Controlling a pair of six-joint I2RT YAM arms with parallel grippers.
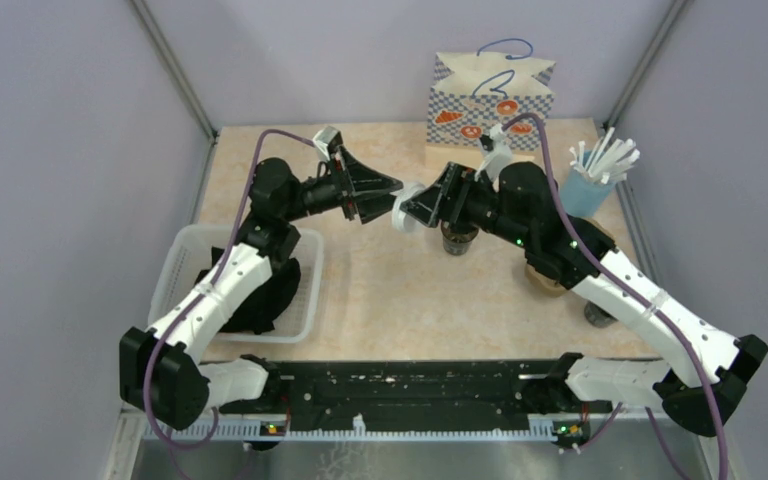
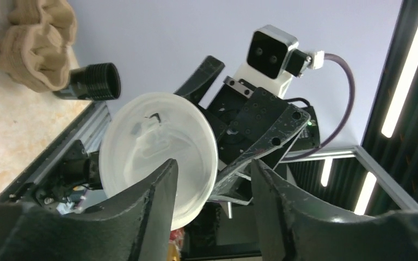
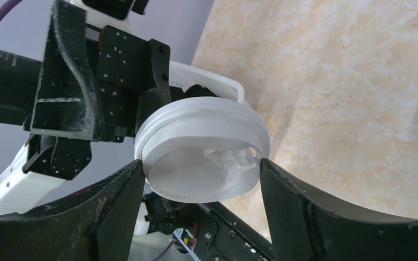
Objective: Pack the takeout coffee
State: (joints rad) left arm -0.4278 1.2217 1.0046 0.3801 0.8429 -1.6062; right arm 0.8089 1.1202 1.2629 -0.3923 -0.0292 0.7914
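You're handling a lid (image 2: 158, 141) mid-air, a lidding step, I judge, before packing. Your left gripper (image 2: 213, 166) is standing spread beside the round white plastic lid; your right gripper (image 3: 201, 168) is pinching its ridged rim. Next it's needing square seating on the dark open cup (image 1: 458, 240) — a coffee cup (image 1: 598, 316) is sitting mid-table, partly hidden.

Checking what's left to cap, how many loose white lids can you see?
1. The white lid is gripped between the right gripper's fingers, in mid-air facing the left gripper. Others may be hidden under the arms or in the basket.
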